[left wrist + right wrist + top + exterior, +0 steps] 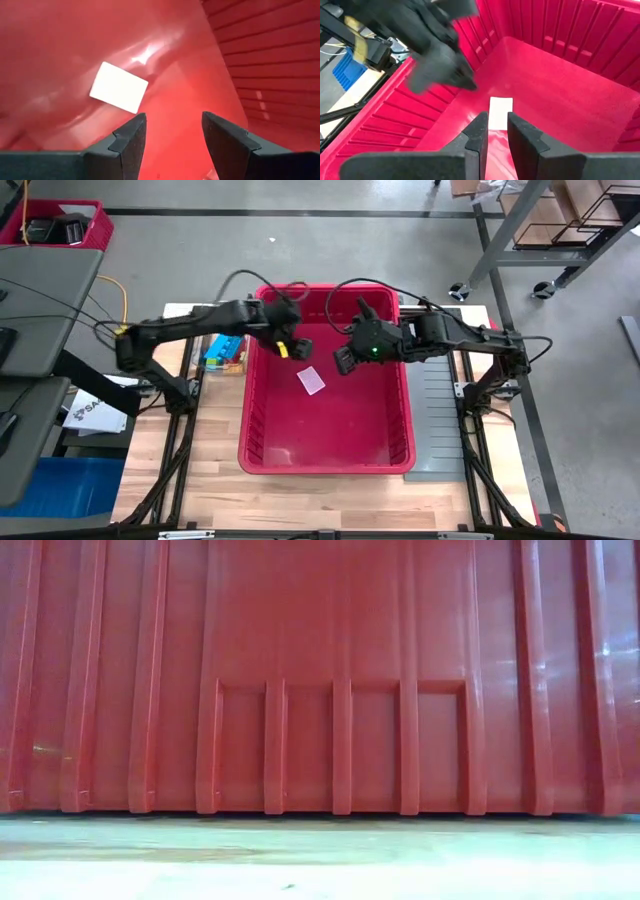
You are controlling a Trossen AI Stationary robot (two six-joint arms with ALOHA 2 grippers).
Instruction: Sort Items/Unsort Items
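Observation:
A large red bin point(262, 430) stands in the middle of the wooden table. A small white card point(312, 380) lies flat on the bin's floor near its middle; it also shows in the left wrist view point(119, 94) and the right wrist view point(500, 111). My left gripper point(174, 131) hovers open over the bin's far left part, with nothing between its fingers. My right gripper point(498, 131) hovers over the bin's far right part, pointing down at the card. Its fingers stand a narrow gap apart, empty. Blue and orange items point(224, 352) lie on the table left of the bin.
The bin's ribbed walls point(560, 35) rise around both grippers, and its near wall point(320, 680) fills the low view. A grey mat point(436, 420) lies to the right of the bin. The two grippers hang close together above the card.

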